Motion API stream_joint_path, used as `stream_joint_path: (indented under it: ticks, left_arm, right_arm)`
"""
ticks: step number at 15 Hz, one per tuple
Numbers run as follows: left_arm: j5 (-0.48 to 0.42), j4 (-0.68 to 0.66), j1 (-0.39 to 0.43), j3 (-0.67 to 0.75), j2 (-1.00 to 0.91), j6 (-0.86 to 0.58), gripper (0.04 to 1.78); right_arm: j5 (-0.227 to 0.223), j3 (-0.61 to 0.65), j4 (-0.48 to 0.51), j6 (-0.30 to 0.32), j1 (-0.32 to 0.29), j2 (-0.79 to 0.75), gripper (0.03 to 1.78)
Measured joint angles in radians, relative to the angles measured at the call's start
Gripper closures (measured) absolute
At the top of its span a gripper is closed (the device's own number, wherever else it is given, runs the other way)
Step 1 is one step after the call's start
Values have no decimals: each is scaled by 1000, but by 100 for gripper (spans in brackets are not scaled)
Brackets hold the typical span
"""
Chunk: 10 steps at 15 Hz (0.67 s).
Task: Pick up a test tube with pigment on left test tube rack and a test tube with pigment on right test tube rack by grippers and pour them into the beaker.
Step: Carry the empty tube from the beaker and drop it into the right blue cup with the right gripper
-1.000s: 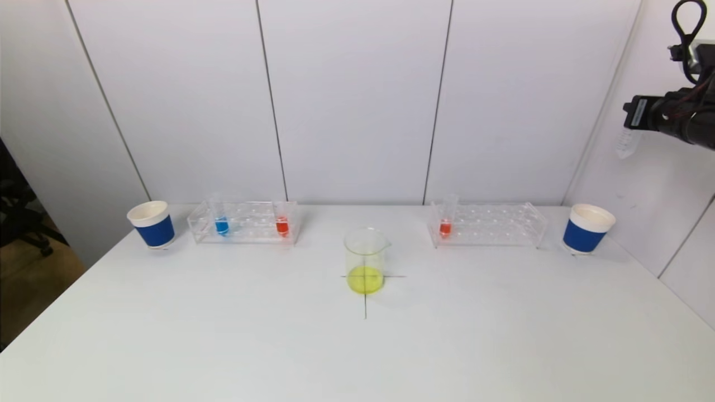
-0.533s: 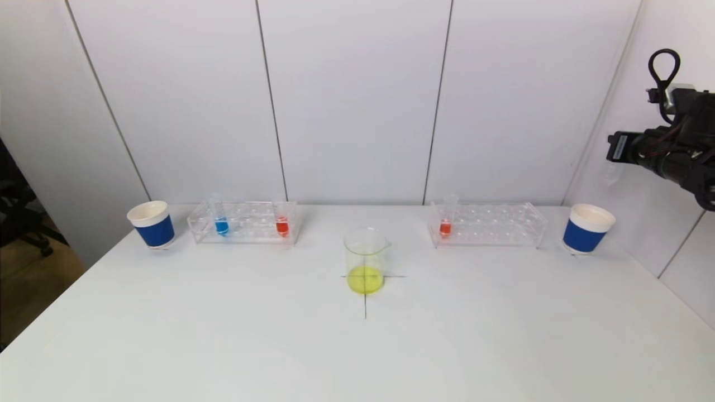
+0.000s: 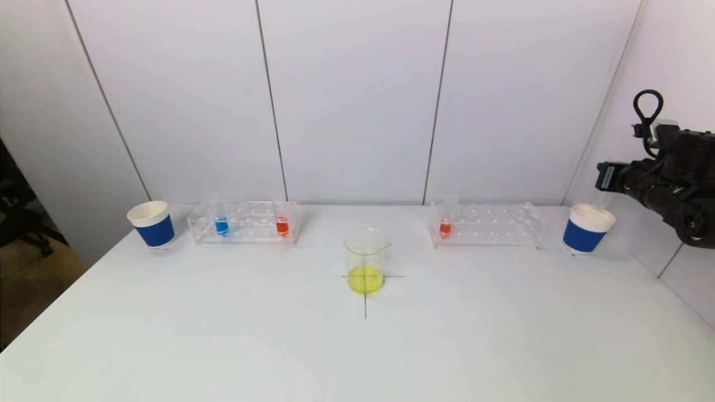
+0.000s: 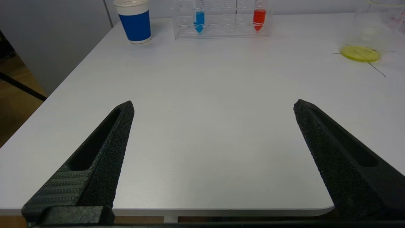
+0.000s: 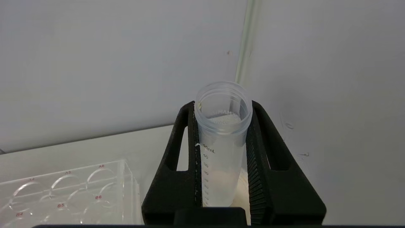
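Clear plastic fills the right gripper (image 5: pixel 223 139): its black jaws are clamped on an empty test tube (image 5: pixel 221 142), open mouth up, held just over the right blue paper cup (image 3: pixel 587 228) at the table's (image 3: pixel 357 346) far right edge. Beside that cup stands the right test tube rack (image 3: pixel 491 224), with one red-pigment tube (image 3: pixel 445 222) at its inner end. The beaker (image 3: pixel 366 260) sits mid-table on a drawn cross, a yellow pool in its bottom. The left test tube rack (image 3: pixel 246 222) carries a blue-pigment tube (image 3: pixel 221 220) and a red tube (image 3: pixel 282 222), next to the left blue cup (image 3: pixel 152 224). The left gripper (image 4: pixel 213 106) hangs near the table's front edge, jaws spread wide and holding nothing.
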Motion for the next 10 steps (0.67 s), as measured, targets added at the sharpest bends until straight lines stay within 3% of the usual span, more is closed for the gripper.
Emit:
stream_joint_path:
  ticks: [10]
  left_arm:
    - [0, 0, 0, 0, 0, 0, 6]
  right_arm:
    - [0, 116, -124, 28, -3, 48, 135]
